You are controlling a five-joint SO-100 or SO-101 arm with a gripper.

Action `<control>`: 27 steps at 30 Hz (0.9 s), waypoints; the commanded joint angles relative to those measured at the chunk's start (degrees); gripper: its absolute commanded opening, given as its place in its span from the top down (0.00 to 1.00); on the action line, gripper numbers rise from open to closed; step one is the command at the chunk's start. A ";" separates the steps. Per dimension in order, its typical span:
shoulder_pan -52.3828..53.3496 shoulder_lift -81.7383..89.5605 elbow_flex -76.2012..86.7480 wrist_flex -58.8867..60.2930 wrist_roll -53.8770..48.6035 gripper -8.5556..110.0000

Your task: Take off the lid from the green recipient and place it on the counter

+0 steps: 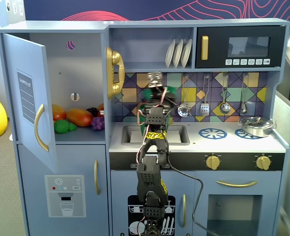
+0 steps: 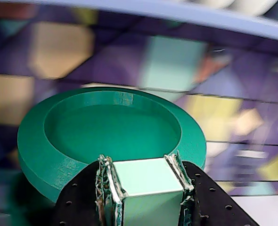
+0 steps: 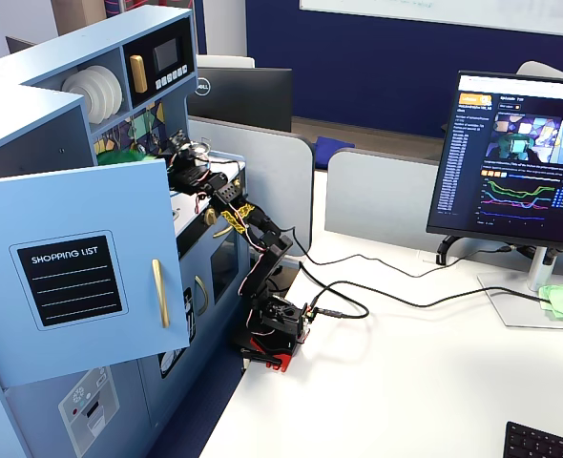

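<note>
My gripper (image 2: 146, 183) is shut on the light green block knob (image 2: 146, 176) of the dark green round lid (image 2: 106, 127). It holds the lid up in the air, tilted, in front of the tiled back wall. In a fixed view the lid (image 1: 147, 95) shows as green edges behind the raised arm, above the sink (image 1: 177, 133) of the pale counter (image 1: 199, 143). In the other fixed view it (image 3: 121, 153) peeks over the open door. The green recipient is mostly hidden by the arm. A dark green patch (image 1: 144, 110) left of the arm looks like its side.
A silver pan (image 1: 257, 126) stands on the right burner. White plates (image 1: 178, 53) stand in the rack above. Utensils (image 1: 204, 103) hang on the back wall. The fridge door (image 1: 29, 98) stands open at the left, with toy food (image 1: 78, 117) inside.
</note>
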 commanded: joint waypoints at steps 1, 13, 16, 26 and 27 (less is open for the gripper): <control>9.93 0.79 -3.52 -0.70 -0.35 0.93; 19.34 -9.49 16.79 -24.35 -0.44 0.93; 19.78 -13.18 18.90 -29.27 -0.62 0.93; 21.18 -19.78 23.38 -35.60 -1.32 0.93; 21.27 -19.86 23.91 -35.77 -1.41 0.93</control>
